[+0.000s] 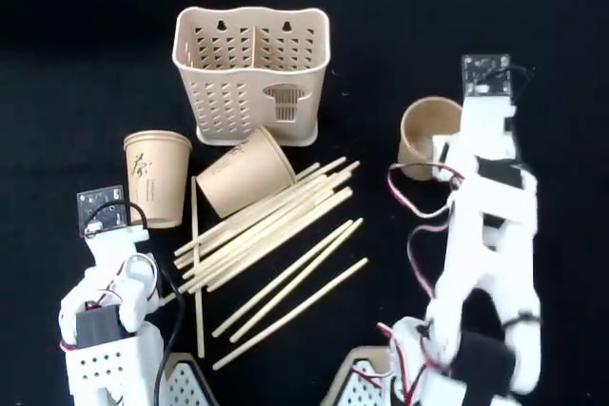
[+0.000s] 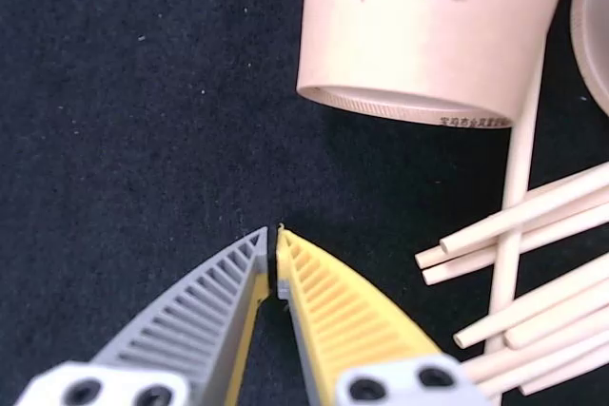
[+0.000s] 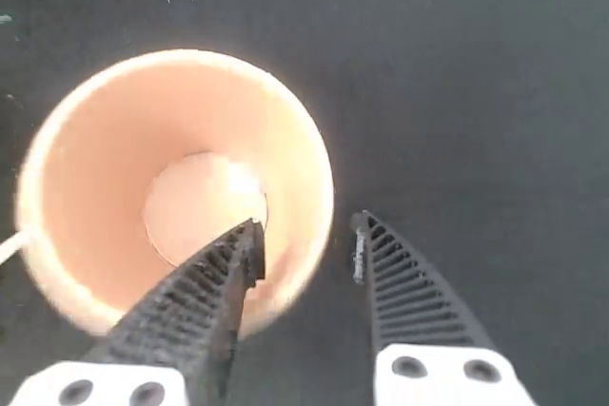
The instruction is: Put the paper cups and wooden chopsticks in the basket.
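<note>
paper cup [image 3: 105, 140], upright right of the basket [image 1: 252, 64], has the right hand [image 3: 307, 235] spread astride its wall, one finger inside, seemingly to pinch it, while the left hand [image 2: 276, 240] hangs clenched and empty in front of the basket beside the chopsticks [image 1: 276, 235].

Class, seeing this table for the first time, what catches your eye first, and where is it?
A fan of wooden chopsticks sprawls mid-table before the slotted basket, a tipped cup lying by their far ends. At the right, the right end effector stands open astride the rim of an upright cup, one finger inside.
</note>
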